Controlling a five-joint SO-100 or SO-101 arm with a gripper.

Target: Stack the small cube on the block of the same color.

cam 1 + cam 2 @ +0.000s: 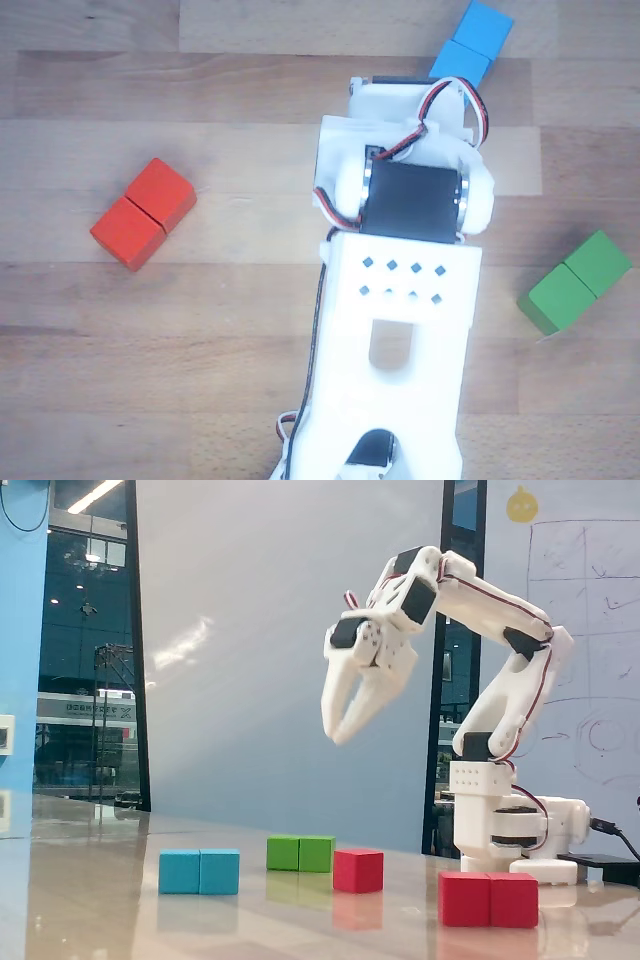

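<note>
In the fixed view, the small cube [358,870] is red and rests on the table just right of the green block. The block of the same color [488,899], two cubes long, lies nearer the camera in front of the arm's base. It also shows at the left of the other view [143,213]. My gripper [337,738] hangs high above the table, up and left of the small cube. Its fingers point down, fully shut, with nothing between them. In the other view the arm's body hides the small cube and the fingers.
A blue double block [199,871] and a green double block [300,853] lie left of the small cube. From above, the blue block [472,45] is at the top and the green block [575,282] at the right. The arm's base [505,825] stands at the right.
</note>
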